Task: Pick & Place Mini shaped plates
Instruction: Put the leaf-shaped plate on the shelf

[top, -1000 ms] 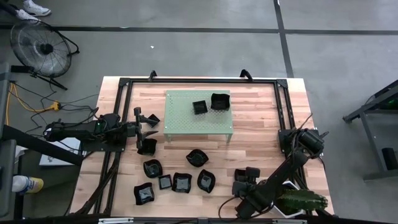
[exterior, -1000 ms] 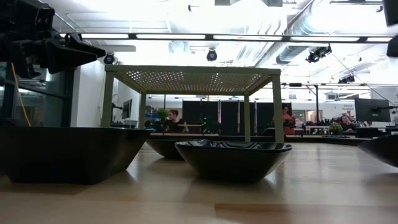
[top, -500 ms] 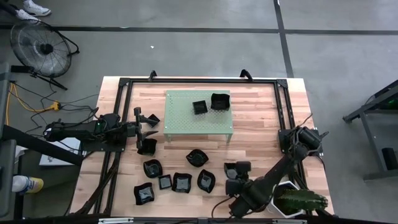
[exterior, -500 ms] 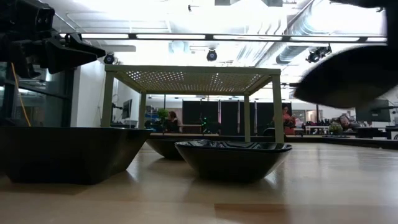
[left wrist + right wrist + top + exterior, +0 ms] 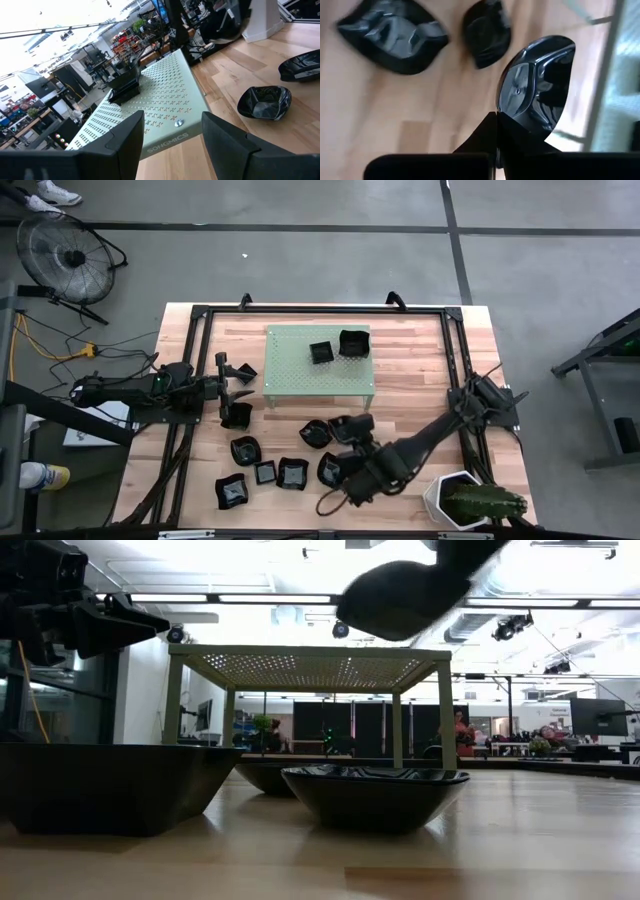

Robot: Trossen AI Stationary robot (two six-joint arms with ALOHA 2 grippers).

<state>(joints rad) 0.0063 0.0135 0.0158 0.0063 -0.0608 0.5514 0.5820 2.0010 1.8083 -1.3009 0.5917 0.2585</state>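
Several mini shaped plates, small glossy black dishes, lie on the wooden table near its front, among them a wavy one (image 5: 318, 433) and a square one (image 5: 292, 473). Two more (image 5: 321, 352) (image 5: 353, 342) sit on top of the green perforated stand (image 5: 300, 370). My right gripper (image 5: 352, 444) (image 5: 496, 125) is over the table's middle, slanting down and shut on one rounded plate (image 5: 535, 85) (image 5: 400, 595), high above the wood. At the table's left side my left gripper (image 5: 238, 376) waits open, pointing level toward the stand. My right gripper pinches the rounded plate's rim (image 5: 506, 119) between its two fingers, at the edge nearest the wrist. The fingers slant down from the table's right. The plate is lifted clear of the table and stands tilted on edge beyond the fingertips.
A white hexagonal pot (image 5: 447, 498) with a spiky green plant stands at the front right corner. A black frame (image 5: 320, 310) runs around the table. Bare wood lies to the right of the stand (image 5: 415, 365). People sit in the room behind the table.
My right gripper has risen and swung from the table's front right toward its middle, rolling its wrist as it went. The rounded plate went with it, lifted from low near the table's right to high above the wood.
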